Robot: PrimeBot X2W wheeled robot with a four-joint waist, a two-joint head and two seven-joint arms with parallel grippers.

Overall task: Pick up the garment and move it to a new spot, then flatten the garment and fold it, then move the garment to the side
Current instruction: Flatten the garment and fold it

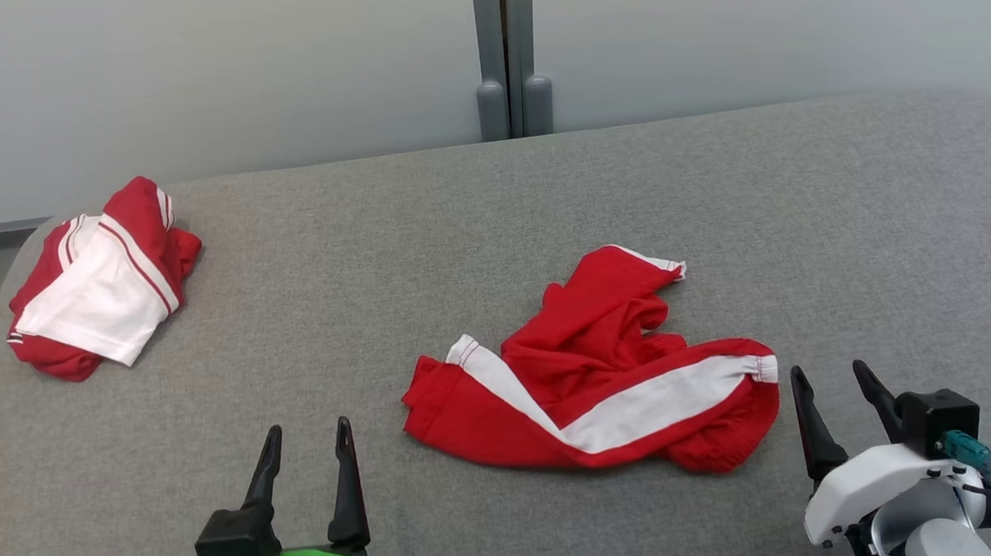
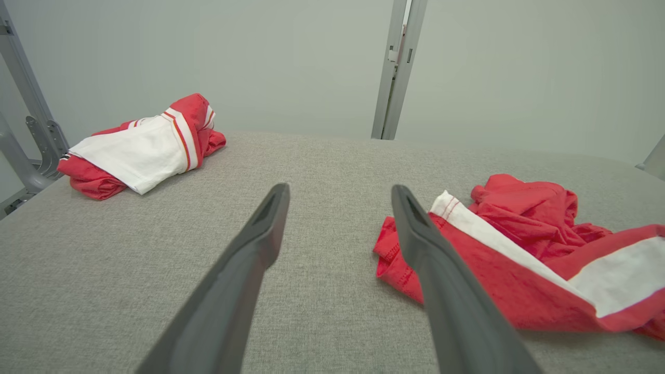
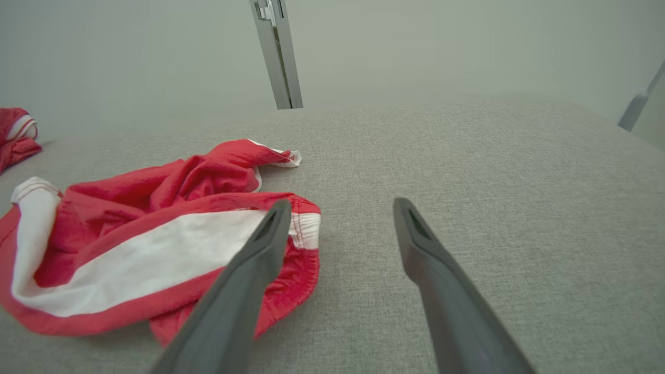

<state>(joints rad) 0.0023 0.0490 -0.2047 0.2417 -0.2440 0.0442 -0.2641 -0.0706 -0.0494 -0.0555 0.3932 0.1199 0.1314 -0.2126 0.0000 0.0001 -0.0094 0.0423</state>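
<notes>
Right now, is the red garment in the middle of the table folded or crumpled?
Crumpled. The garment lies bunched in wrinkles on the table, its white stripe bent into a V, edges uneven.

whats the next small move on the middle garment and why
Probably ease the right gripper onto the near end of the crumpled garment: it lies bunched just beside that open, empty gripper; the left gripper, also open, sits farther off.
</notes>
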